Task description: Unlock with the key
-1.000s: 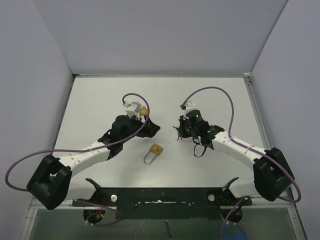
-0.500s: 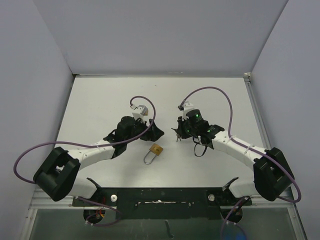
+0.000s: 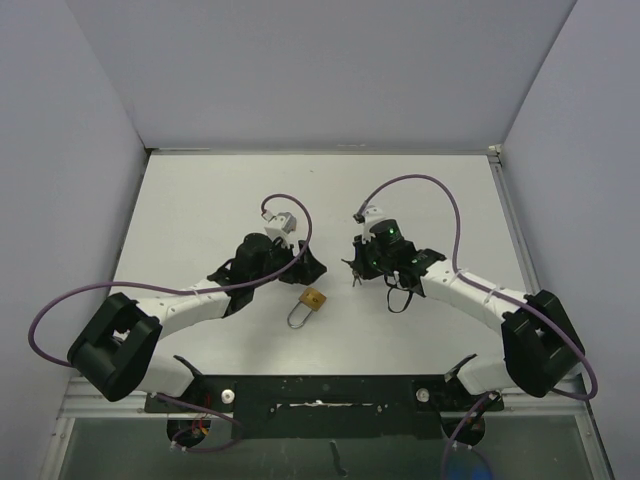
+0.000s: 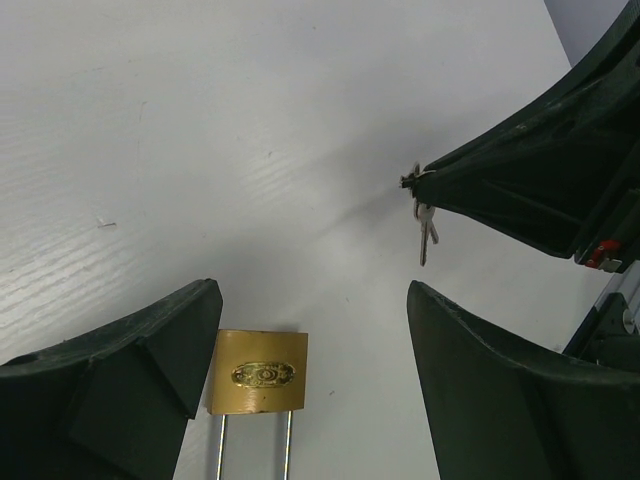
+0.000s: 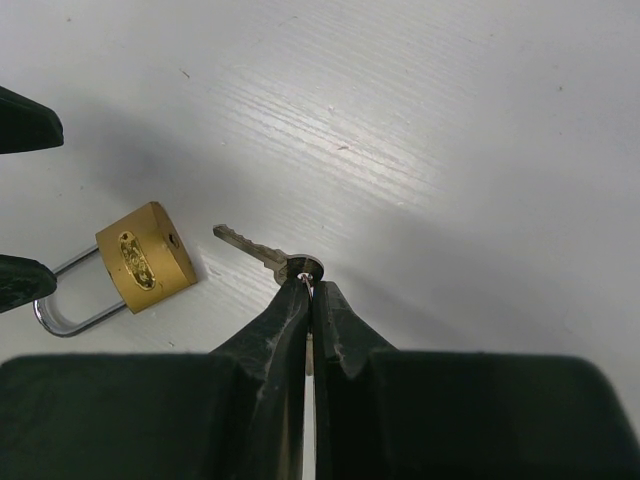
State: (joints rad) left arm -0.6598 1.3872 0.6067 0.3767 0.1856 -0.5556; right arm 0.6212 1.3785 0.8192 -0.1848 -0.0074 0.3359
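A brass padlock [image 3: 314, 298] lies flat on the white table, its steel shackle [image 3: 297, 317] pointing toward the near edge. My left gripper [image 4: 312, 296] hovers open just above it. The padlock body [image 4: 258, 372] sits close beside the left finger [image 4: 150, 360], with a wide gap to the right finger. My right gripper [image 5: 310, 288] is shut on the head of a small silver key [image 5: 258, 250]. The blade points toward the padlock [image 5: 145, 258], a short gap away. The left wrist view shows the key [image 4: 424, 232] hanging from the right gripper's tip.
Grey walls enclose the white table [image 3: 200, 200] on three sides. A metal rail [image 3: 505, 200] runs along the right edge. Purple cables [image 3: 420, 185] loop above both wrists. The black base bar [image 3: 320, 392] spans the near edge.
My left arm has come down a little, keeping its open gripper over the padlock. The right arm and the key have hardly moved. The padlock stays in place.
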